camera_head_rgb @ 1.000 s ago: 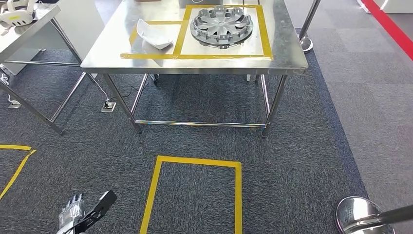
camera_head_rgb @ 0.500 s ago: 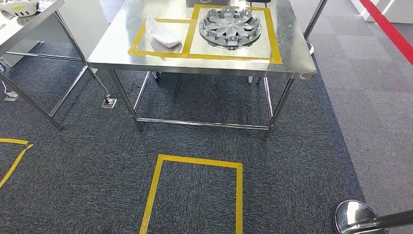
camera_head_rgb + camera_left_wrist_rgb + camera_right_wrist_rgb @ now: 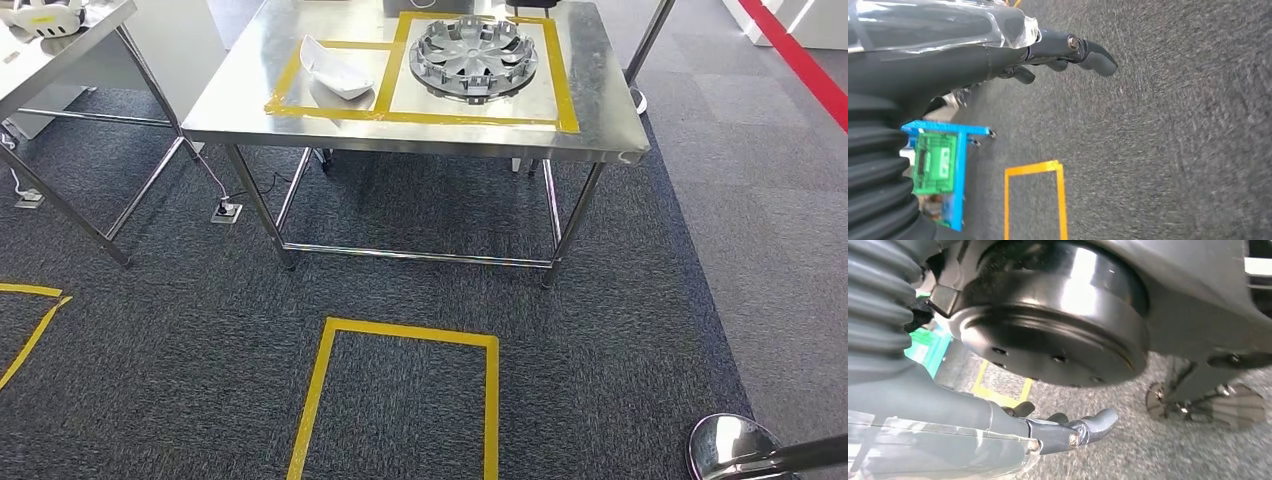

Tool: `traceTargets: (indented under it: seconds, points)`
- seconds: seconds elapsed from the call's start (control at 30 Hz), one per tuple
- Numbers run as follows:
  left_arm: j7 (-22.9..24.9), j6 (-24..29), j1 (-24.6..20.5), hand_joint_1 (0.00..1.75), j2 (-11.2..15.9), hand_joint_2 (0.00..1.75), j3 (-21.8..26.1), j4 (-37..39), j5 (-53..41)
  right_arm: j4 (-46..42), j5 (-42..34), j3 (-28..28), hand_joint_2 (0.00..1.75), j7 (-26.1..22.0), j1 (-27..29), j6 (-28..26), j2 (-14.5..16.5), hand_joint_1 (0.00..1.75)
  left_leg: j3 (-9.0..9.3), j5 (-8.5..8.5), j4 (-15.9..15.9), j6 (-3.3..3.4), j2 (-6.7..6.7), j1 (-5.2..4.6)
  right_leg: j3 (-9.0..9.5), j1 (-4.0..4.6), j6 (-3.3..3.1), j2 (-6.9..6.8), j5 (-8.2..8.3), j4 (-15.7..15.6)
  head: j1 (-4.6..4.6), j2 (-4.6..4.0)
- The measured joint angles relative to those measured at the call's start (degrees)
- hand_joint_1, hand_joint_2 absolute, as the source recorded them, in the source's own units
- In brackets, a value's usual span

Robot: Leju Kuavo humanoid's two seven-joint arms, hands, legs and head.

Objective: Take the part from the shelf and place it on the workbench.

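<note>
Workbench (image 3: 600,120): stood before with the part already placed on it.
Wheel cover (image 3: 473,56): lying in the taped square (apparently the part).
Left hand (image 3: 1058,50): empty, fingers loosely extended.
Right hand (image 3: 1068,432): likewise empty.

A shiny steel workbench (image 3: 600,110) edged with yellow tape squares (image 3: 570,100) stands on dark grey speckled carpet (image 3: 620,330).
</note>
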Motion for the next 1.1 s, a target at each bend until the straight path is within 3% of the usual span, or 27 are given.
traceTargets:
  seconds: [0.2, 0.6, 0.63, 0.73, 0.77, 0.9, 1.1]
  points:
    - [2.7, 3.7, 0.8, 0.00, -3.1, 1.75, -0.7, -0.2, 2.7, -0.5, -1.5, -0.8, 1.75, -1.7, 0.2, -6.3, -0.4, 0.00, 0.02, 0.00, 0.0, 0.01, 0.01, -0.03, 0.05, -0.04, 0.01, -0.04, 0.00, 0.0, 0.03, 0.00]
    - [-3.1, -3.1, 5.0, 0.00, -2.2, 1.75, -6.8, -3.8, 23.1, -3.9, -5.0, 0.6, 1.75, -5.4, 3.2, -3.2, -1.7, 0.00, 0.05, -0.01, 0.0, 0.01, -0.01, -0.02, 0.05, -0.04, 0.02, -0.13, -0.04, 0.0, 0.00, 0.00]
    - [-3.6, -3.7, 5.4, 0.00, -2.0, 1.31, -7.4, -4.1, 24.8, -4.3, -5.3, 1.0, 1.75, -5.7, 3.5, -2.9, -1.8, 0.00, 0.05, -0.01, 0.0, 0.01, -0.01, -0.02, 0.05, -0.04, 0.02, -0.14, -0.04, 0.0, 0.01, 0.00]
    - [-5.3, -5.6, 6.4, 0.00, -1.2, 0.00, -9.4, -5.2, 30.0, -5.4, -6.1, 1.9, 0.44, -6.5, 4.6, -1.8, -2.2, 0.00, 0.05, -0.01, 0.0, 0.01, -0.02, -0.02, 0.07, -0.04, 0.03, -0.15, -0.05, 0.0, 0.01, 0.00]
    - [-5.9, -6.2, 6.8, 0.00, -1.0, 0.00, -10.1, -5.6, 31.7, -5.7, -6.4, 2.2, 0.00, -6.8, 5.1, -1.5, -2.4, 0.00, 0.05, -0.01, 0.0, 0.01, -0.03, -0.03, 0.08, -0.04, 0.04, -0.15, -0.05, 0.0, 0.01, 0.00]
    - [-8.1, -8.7, 8.2, 0.00, 0.0, 1.75, -12.7, -7.0, 38.6, -7.1, -7.4, 3.5, 0.00, -7.9, 7.1, -0.3, -3.5, 0.00, 0.03, -0.02, 0.0, 0.01, -0.05, -0.03, 0.10, -0.05, 0.06, -0.16, -0.07, 0.0, 0.01, 0.00]
    - [-11.2, -12.3, 10.0, 0.00, 1.3, 1.75, -16.3, -8.9, 48.3, -9.1, -9.0, 5.1, 0.00, -9.5, 10.1, 1.4, -5.4, 0.00, -0.02, -0.04, 0.0, 0.01, -0.10, -0.03, 0.10, -0.04, 0.06, -0.15, -0.07, 0.0, 0.02, 0.00]
